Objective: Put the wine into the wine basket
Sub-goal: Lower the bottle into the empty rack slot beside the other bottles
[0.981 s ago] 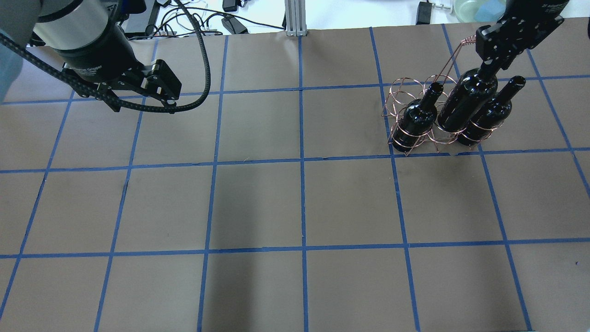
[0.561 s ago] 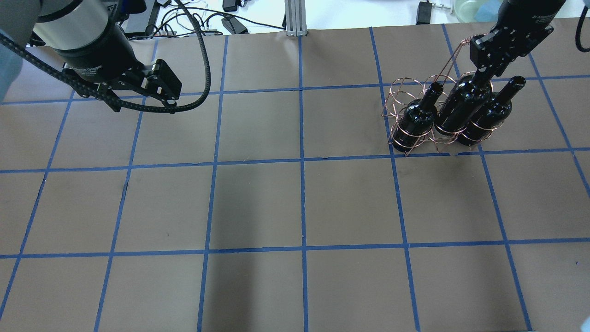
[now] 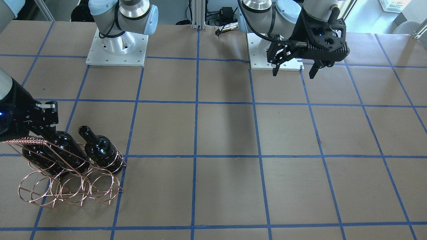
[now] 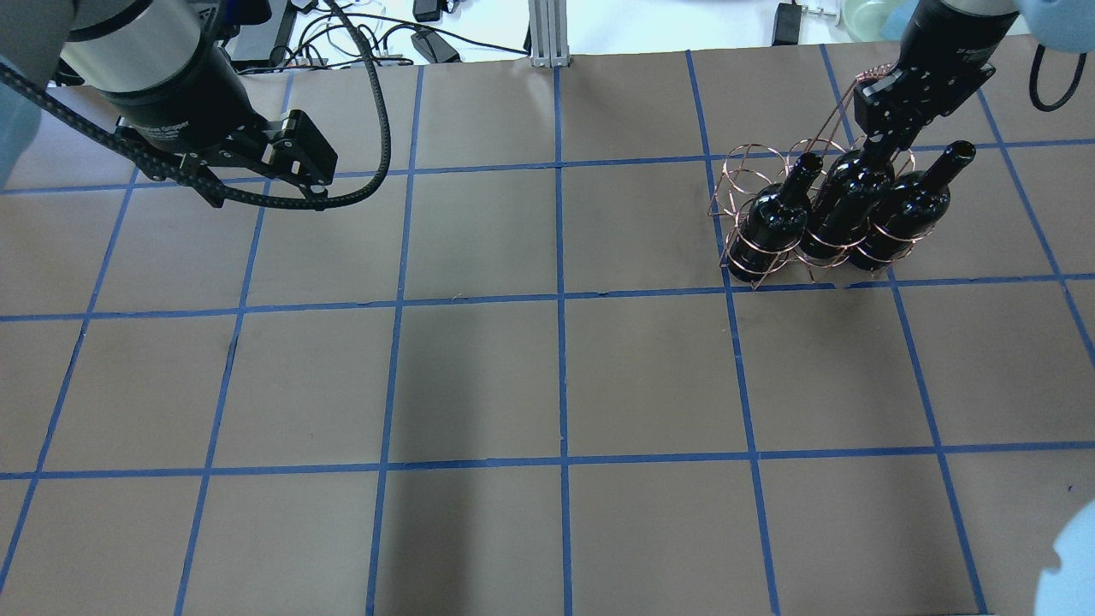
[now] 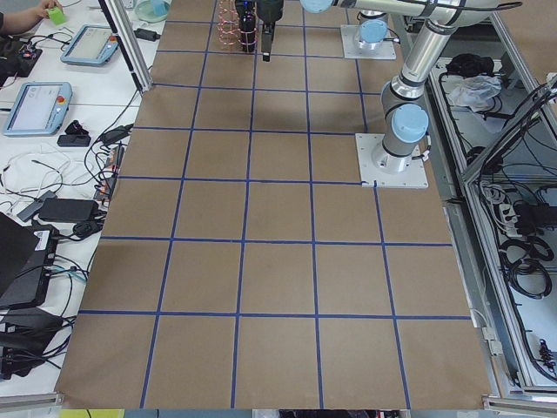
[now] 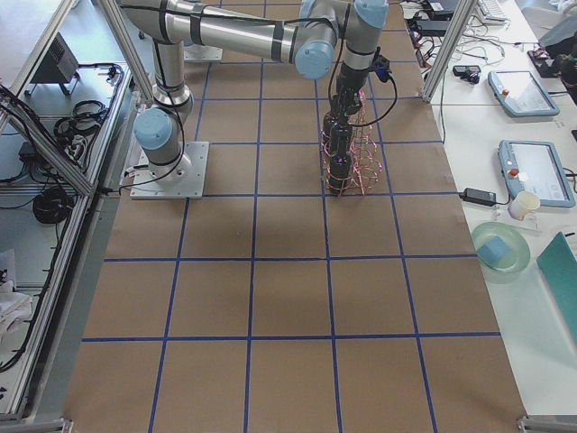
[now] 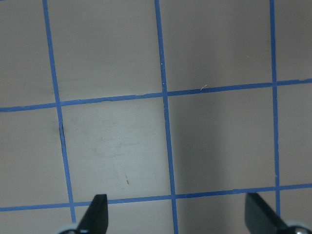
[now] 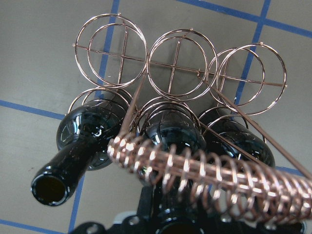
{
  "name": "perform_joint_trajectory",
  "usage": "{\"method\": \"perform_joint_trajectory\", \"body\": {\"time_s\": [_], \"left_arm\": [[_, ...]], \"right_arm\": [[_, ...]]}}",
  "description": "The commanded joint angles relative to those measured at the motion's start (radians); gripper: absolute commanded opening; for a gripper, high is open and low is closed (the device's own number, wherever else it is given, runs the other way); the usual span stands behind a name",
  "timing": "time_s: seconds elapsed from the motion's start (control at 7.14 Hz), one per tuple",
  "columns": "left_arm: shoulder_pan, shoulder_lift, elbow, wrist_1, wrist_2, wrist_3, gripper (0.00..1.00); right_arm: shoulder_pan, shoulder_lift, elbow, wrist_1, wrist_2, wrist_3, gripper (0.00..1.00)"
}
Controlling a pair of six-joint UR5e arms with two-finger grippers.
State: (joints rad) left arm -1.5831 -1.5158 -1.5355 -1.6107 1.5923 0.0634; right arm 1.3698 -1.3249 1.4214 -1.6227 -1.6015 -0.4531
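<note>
**Item 1. Wine basket** (image 4: 746,167): a copper wire rack of round rings in two rows of three. It stands on the counter (image 4: 547,385), which is brown with a blue tape grid. A coiled wire handle (image 8: 209,173) rises above the rings.

**Item 2. Wine** (image 4: 843,210): a glossy black bottle with no label. It stands in the middle ring of the basket's row nearer the robot. Whether its base rests on the counter cannot be told.

**Item 3. Second bottle** (image 4: 774,218) and **third bottle** (image 4: 911,205): the same kind, with open mouths. They sit in the end rings of that same row, one just beside the wine on each side, so the three bottles fill the near row.

**Item 4. Right end effector** (image 4: 881,144): directly above the basket's middle, beside the handle. Its fingers are closed on the wine's neck.

**Item 5. Left end effector** (image 3: 294,70): well apart from the basket, towards the counter's opposite end, and held above the counter. Its fingers are spread wide and grip nothing. Its wrist view shows two fingertips over bare grid.
</note>
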Motion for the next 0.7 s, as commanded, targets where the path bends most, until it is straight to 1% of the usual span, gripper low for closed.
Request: {"method": "perform_joint_trajectory", "body": {"time_s": [0.0, 0.14, 0.28, 0.42, 0.56], "left_arm": [[0.002, 0.006, 0.000, -0.009, -0.050, -0.016, 1.00], [0.017, 0.009, 0.003, -0.029, -0.093, -0.013, 1.00], [0.015, 0.013, 0.003, -0.032, -0.063, -0.011, 1.00], [0.015, 0.013, 0.003, -0.029, -0.051, -0.011, 1.00], [0.015, 0.013, 0.002, -0.029, -0.052, -0.010, 1.00]], "right_arm": [[0.000, 0.000, 0.004, -0.015, 0.002, 0.002, 0.88], [0.000, -0.013, 0.004, -0.032, 0.000, 0.004, 1.00], [0.005, -0.061, -0.002, -0.026, 0.002, 0.010, 1.00], [0.011, -0.142, -0.001, 0.016, -0.001, 0.014, 1.00], [0.023, -0.219, -0.002, 0.094, -0.001, 0.055, 1.00]]}}
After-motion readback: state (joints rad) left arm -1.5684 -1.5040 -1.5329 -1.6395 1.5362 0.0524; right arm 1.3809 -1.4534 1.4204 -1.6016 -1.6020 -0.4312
